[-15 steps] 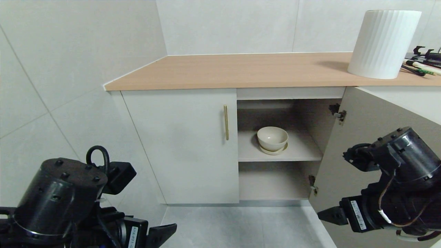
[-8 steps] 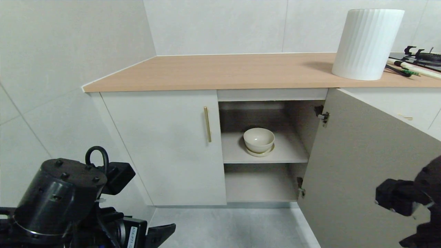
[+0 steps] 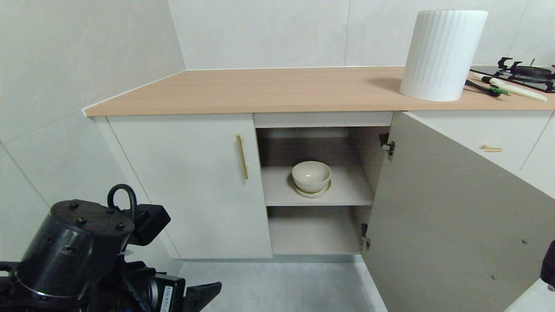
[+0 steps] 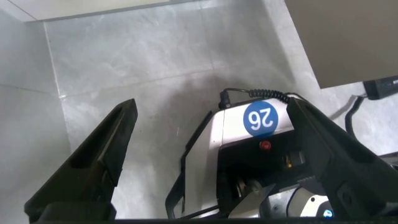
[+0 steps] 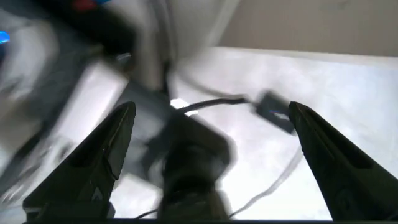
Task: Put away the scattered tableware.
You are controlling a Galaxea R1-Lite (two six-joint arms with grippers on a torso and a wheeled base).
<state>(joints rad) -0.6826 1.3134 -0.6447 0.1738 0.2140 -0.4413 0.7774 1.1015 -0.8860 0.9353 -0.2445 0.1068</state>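
Bowl: a cream bowl (image 3: 311, 175) stands upright at my 12 o'clock, inside the open cupboard, with its mouth facing straight up. It is round, so it has no long axis to give.
Saucer: a small plate (image 3: 323, 190) of the same colour lies flat under the bowl, touching it, its rim showing around the foot.
Shelf: both rest on the upper shelf (image 3: 347, 193), toward its middle; the lower shelf (image 3: 312, 234) is below.
Doors: the right-hand door (image 3: 446, 216) is swung wide open toward 3 o'clock. The left-hand door (image 3: 186, 186) is shut, and its gold handle (image 3: 242, 156) runs vertically.
Desk: the wooden desk (image 3: 260, 89) tops the cupboard. A tall white ribbed cylinder (image 3: 440, 54) stands upright on it at about 1 o'clock.
Utensils: beside the cylinder at 2 o'clock a few long utensils (image 3: 507, 86) lie flat on the desk, their long axis running roughly 10 to 4 o'clock. I cannot tell what kind they are. A black stove grate (image 3: 527, 71) is just beyond them.
Left hand: my left hand (image 4: 211, 106) is low at 7 o'clock, over the grey floor, well apart from the cupboard. Its fingers (image 4: 93, 168) are spread wide and hold nothing.
Right hand: my right hand (image 5: 211, 107) also has its fingers (image 5: 329, 162) spread wide apart with nothing between them. The view beneath is blurred.
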